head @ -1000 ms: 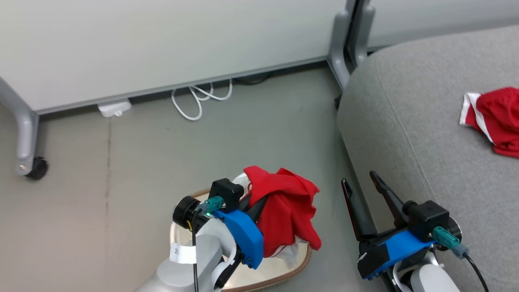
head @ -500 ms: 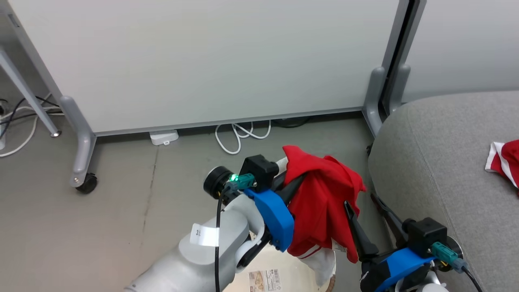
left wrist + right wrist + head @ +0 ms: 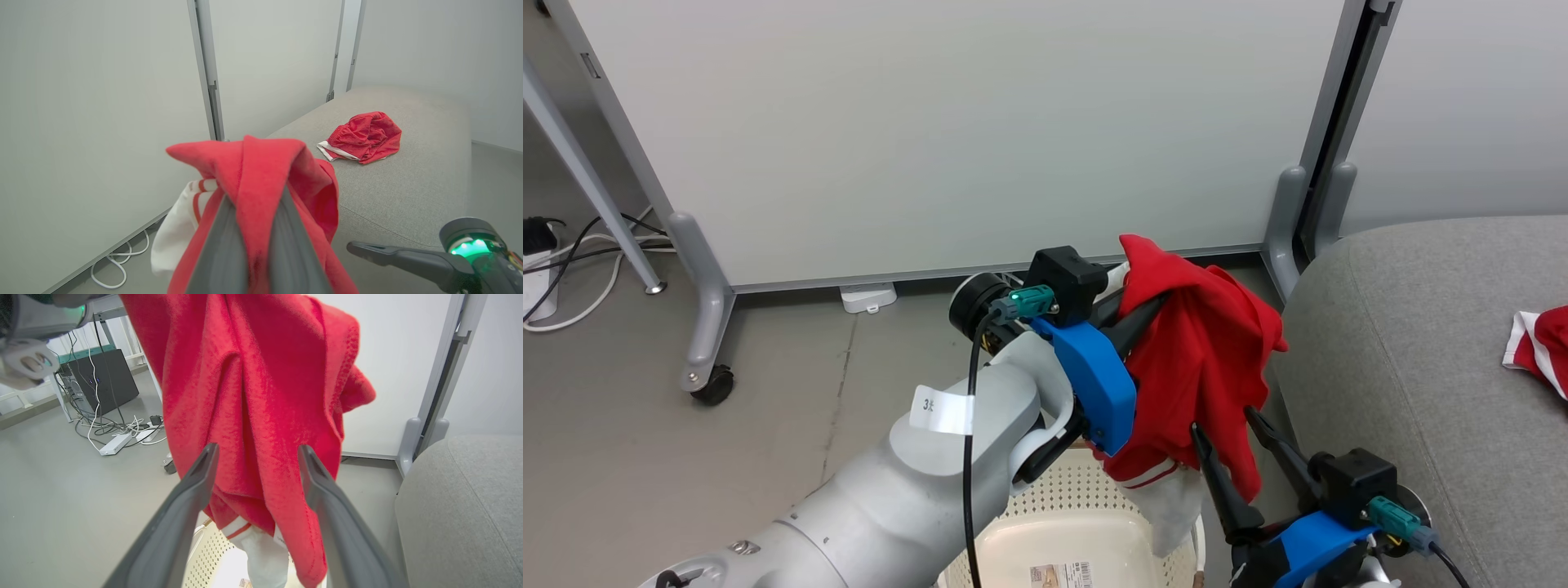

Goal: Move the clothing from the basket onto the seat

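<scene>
Pale grey partition panels [image 3: 931, 122] span the top of the head view, feet on the grey floor [image 3: 645, 457]. Light grey woven seat [image 3: 1421, 343] sits at right-centre, rounded edge facing the panels.

Cream perforated basket [image 3: 1078, 498] is at bottom centre, partly hidden behind the left forearm [image 3: 907, 506]; there's a label on its floor.

Clothing: one red garment [image 3: 1201, 351] hangs mid-frame, above the basket and just left of the seat edge, white panel with red stripes trailing down to the basket rim. A second red garment [image 3: 363, 136] lies bunched on the seat top, at the far right edge in the head view.

Left pincer [image 3: 1143, 314] is clenched on the top fold of the hanging garment; in the left wrist view the cloth drapes over both fingers [image 3: 222, 245].

Right pincer [image 3: 1223, 420] at lower right is released, fingers spread, with the cloth hanging right at its tips. Contact: can't tell.

White cable loops [image 3: 118, 265] lie on the floor under the panel.
</scene>
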